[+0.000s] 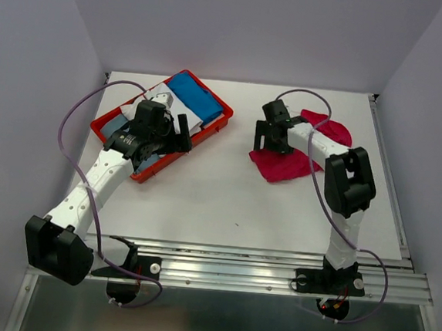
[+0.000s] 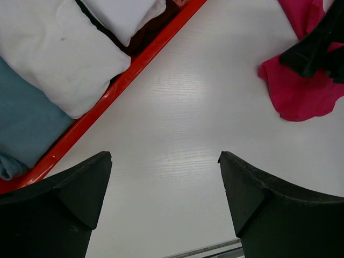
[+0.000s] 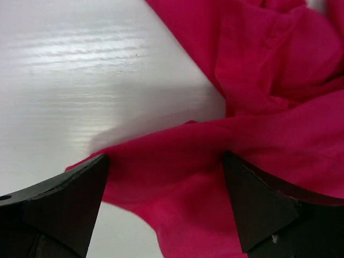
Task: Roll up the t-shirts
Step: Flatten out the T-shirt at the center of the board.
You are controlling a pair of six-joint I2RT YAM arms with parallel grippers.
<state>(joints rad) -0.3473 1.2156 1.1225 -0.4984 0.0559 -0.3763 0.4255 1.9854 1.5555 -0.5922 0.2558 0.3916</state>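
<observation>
The magenta t-shirt (image 1: 287, 165) is lying crumpled on the counter (image 1: 217, 204) toward its far right, well apart from the red tray (image 1: 95, 127). The right arm (image 1: 348, 184) is reaching over the shirt's left edge. The right jaws are standing wide, with the fingers (image 3: 54, 207) straddling a fold of the pink cloth in the wrist view; the cloth is lying loose between them, not pinched. The left arm (image 1: 96, 176) is stretching toward the tray at the far left. The left jaws are also gaping wide over bare counter just beside the tray's rim, gripping nothing. Inside the tray, a bright blue t-shirt (image 1: 194, 95) is sitting at the far end, 2 white folded shirts (image 2: 59, 54) are lying next to it, and a grey-blue shirt (image 2: 24, 118) is filling the nearer end.
</observation>
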